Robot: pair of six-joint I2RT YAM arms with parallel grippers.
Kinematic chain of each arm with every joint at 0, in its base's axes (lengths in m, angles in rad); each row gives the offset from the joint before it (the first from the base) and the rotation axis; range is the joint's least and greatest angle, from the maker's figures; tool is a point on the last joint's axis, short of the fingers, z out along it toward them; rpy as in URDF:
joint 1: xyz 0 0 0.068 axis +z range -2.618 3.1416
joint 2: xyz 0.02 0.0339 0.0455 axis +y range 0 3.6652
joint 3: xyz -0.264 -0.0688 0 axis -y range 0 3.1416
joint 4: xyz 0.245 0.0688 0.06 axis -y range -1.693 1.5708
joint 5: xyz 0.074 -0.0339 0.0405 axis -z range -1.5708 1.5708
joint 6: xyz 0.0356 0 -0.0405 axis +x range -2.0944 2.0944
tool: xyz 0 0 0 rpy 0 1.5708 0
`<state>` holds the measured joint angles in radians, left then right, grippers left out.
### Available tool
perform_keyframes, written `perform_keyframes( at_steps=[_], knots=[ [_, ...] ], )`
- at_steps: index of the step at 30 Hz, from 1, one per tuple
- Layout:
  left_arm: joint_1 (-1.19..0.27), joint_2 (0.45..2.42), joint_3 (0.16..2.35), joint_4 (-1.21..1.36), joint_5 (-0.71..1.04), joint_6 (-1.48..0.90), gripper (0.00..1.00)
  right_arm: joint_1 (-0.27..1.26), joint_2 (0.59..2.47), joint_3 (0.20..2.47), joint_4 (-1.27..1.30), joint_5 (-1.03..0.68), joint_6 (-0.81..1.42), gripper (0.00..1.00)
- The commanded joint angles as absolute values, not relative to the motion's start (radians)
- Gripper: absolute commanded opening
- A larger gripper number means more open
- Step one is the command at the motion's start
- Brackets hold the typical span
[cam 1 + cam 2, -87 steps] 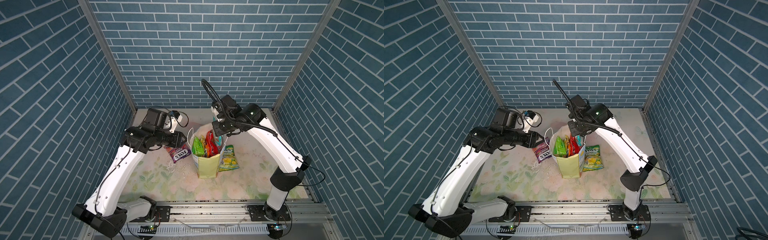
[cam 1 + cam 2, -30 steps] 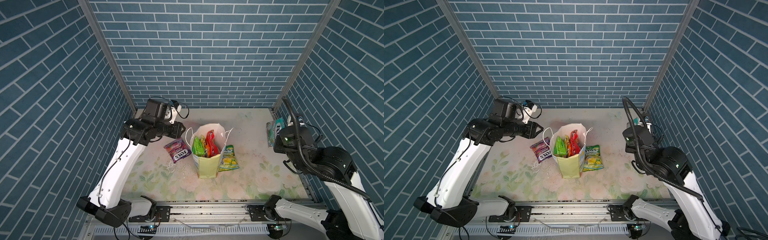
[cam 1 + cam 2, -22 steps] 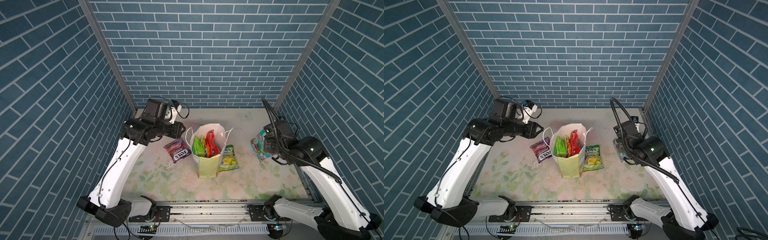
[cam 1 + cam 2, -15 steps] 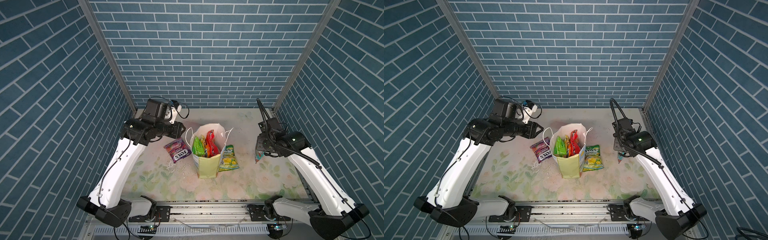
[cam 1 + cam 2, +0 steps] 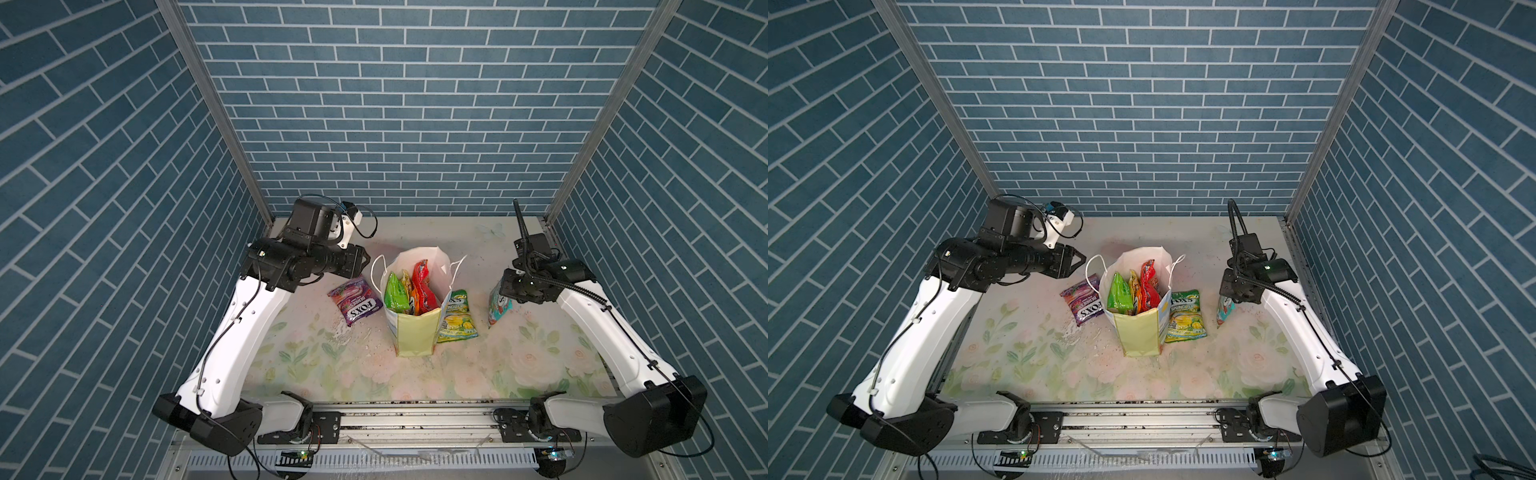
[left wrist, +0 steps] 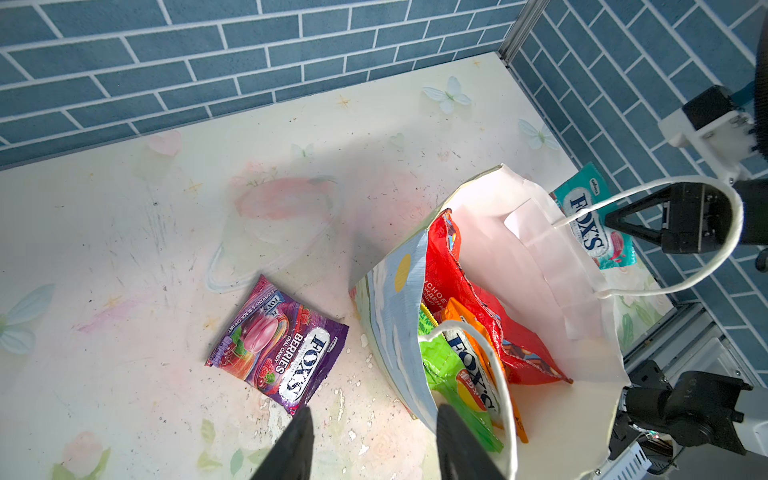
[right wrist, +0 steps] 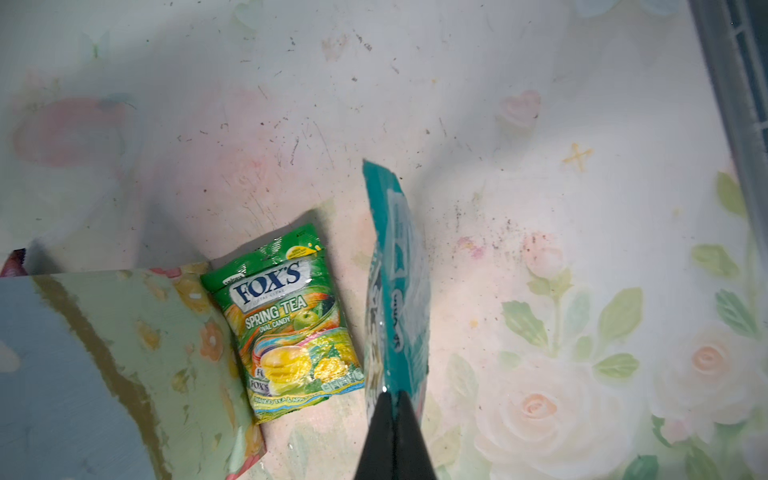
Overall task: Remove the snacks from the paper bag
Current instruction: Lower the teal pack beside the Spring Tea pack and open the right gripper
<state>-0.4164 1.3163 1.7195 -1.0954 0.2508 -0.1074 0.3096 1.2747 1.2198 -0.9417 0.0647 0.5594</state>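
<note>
Floral tabletop (image 5: 478,374): 1 paper bag (image 5: 415,336), 2 loose packs (image 5: 355,301) (image 5: 457,318), 1 teal pack (image 7: 399,291) tight in right claw (image 7: 392,405), left claw (image 6: 376,413) parted.

Robot lab test cell, not a lived-in room. The walls (image 5: 399,124) are flat panels printed with blue brick, framed by bare aluminium posts (image 5: 216,112) at the back corners. The tabletop (image 5: 478,374) is a scuffed floral-print sheet. The white left arm (image 5: 241,332) and right arm (image 5: 602,332) sit on a metal rail (image 5: 415,419) along the front edge, with a lit circuit board (image 5: 297,457) exposed below it.
</note>
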Motion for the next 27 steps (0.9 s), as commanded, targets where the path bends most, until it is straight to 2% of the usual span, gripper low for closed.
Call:
perform_keyframes(
  at_steps=[1,10,16,27],
  knots=[
    [-0.41,1.302,1.71,-1.114,0.244,-0.098,0.5,0.295,1.272,1.202,-0.835,-0.015,0.563,0.0],
    [-0.41,1.298,1.703,-1.113,0.242,-0.101,0.5,0.236,1.254,1.089,-0.684,-0.114,0.611,0.0],
    [-0.41,1.289,1.718,-1.133,0.227,-0.098,0.5,0.185,1.244,1.048,-0.744,-0.094,0.608,0.0],
    [-0.41,1.316,1.805,-1.21,0.179,-0.063,0.5,0.155,1.261,1.037,-0.906,0.056,0.554,0.04]
  ],
)
